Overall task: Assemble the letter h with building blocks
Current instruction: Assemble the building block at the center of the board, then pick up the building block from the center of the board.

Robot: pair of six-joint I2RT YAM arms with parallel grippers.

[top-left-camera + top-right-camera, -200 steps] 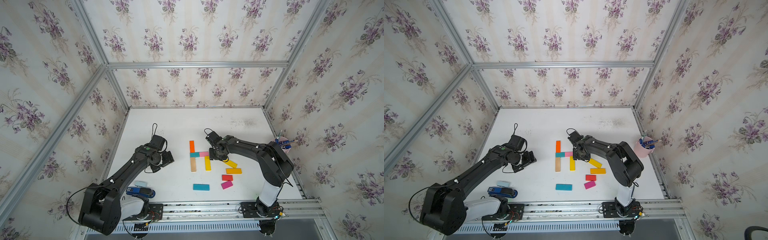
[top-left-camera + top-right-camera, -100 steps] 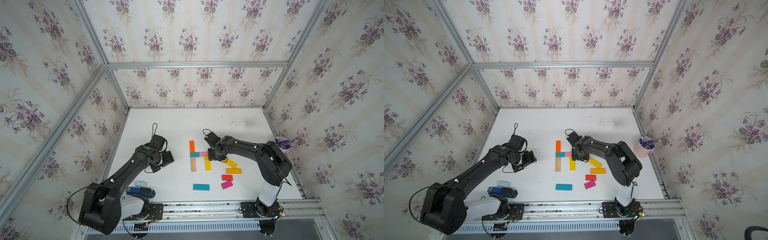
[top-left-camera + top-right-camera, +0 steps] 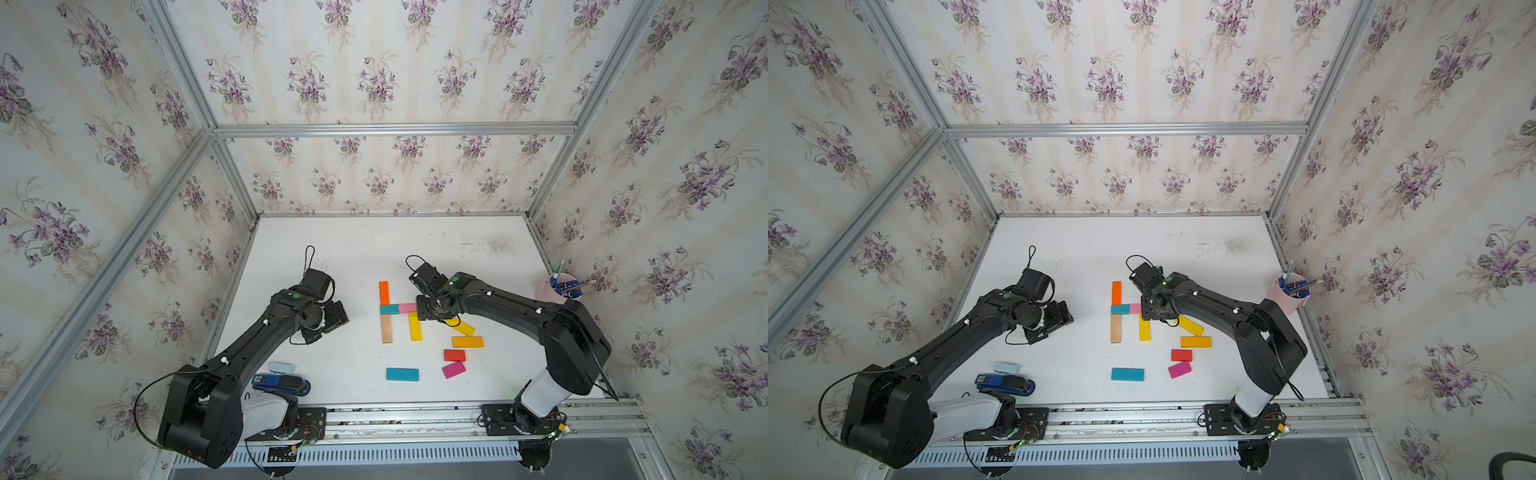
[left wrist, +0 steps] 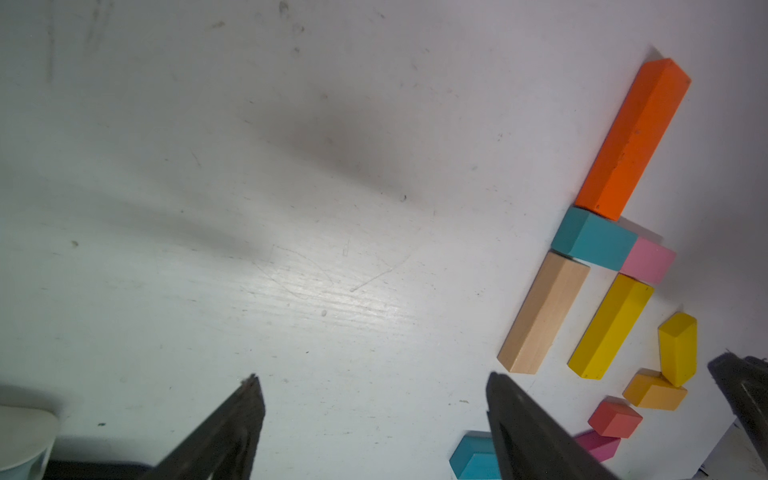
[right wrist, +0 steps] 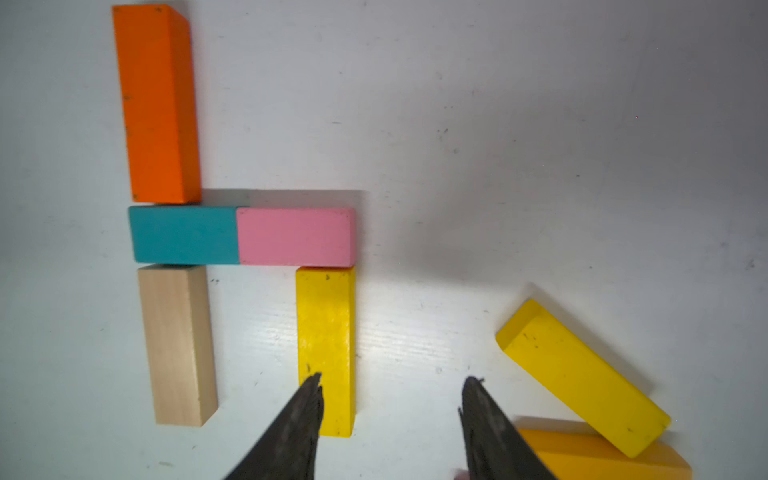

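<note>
The letter h lies mid-table, made of five building blocks: an orange block [image 3: 383, 292] and a wood block [image 3: 386, 328] as stem, a teal block [image 3: 389, 309] and a pink block [image 3: 407, 308] as crossbar, and a yellow block [image 5: 326, 332] as leg. My right gripper [image 5: 392, 379] hovers open and empty just right of the yellow leg, seen in both top views [image 3: 430, 313] [image 3: 1156, 313]. One of its fingertips [image 5: 313, 386] overlaps that leg. My left gripper [image 4: 372, 377] is open over bare table, left of the figure [image 3: 336, 318].
Loose blocks lie right of and in front of the figure: a tilted yellow block [image 3: 463, 328], an amber block [image 3: 467, 342], a red block [image 3: 454, 355], a magenta block [image 3: 453, 369] and a long teal block [image 3: 402, 374]. A pale blue pad [image 3: 281, 368] and a dark blue stapler [image 3: 281, 383] sit front left. A pink pen cup [image 3: 559, 291] stands at the right wall.
My right gripper has drifted very slightly to the left by the pink block's end. The blocks and my left arm have not moved.
</note>
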